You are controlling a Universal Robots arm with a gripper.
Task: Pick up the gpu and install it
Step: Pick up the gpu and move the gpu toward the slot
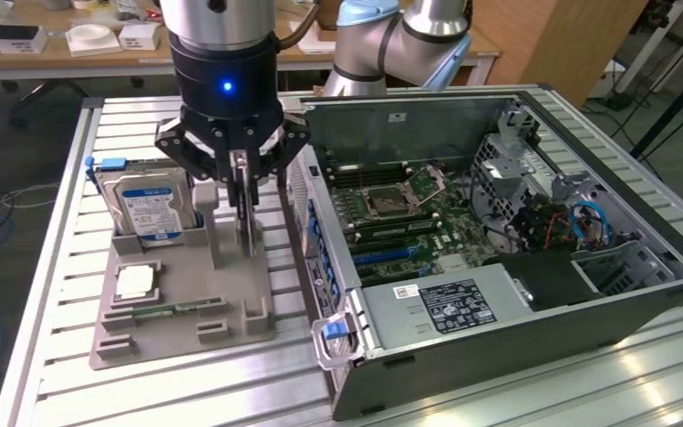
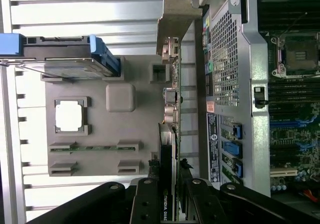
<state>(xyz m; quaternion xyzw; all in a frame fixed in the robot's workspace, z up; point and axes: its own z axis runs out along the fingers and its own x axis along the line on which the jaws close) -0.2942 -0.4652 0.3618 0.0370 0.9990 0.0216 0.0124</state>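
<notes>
- In the exterior view, an open computer case is lying at 3 o'clock of the gripper, and its perforated metal rear wall is crowding that side.
- A blue-labelled silver hard drive is standing on edge at 9 o'clock of the gpu.
- A square chip and a slim green memory stick are lying at 7 o'clock.
- The gripper is pinching narrowly on the gpu, a thin black card held upright above the grey moulded tray.
- The card's silver bracket is showing edge-on.
</notes>
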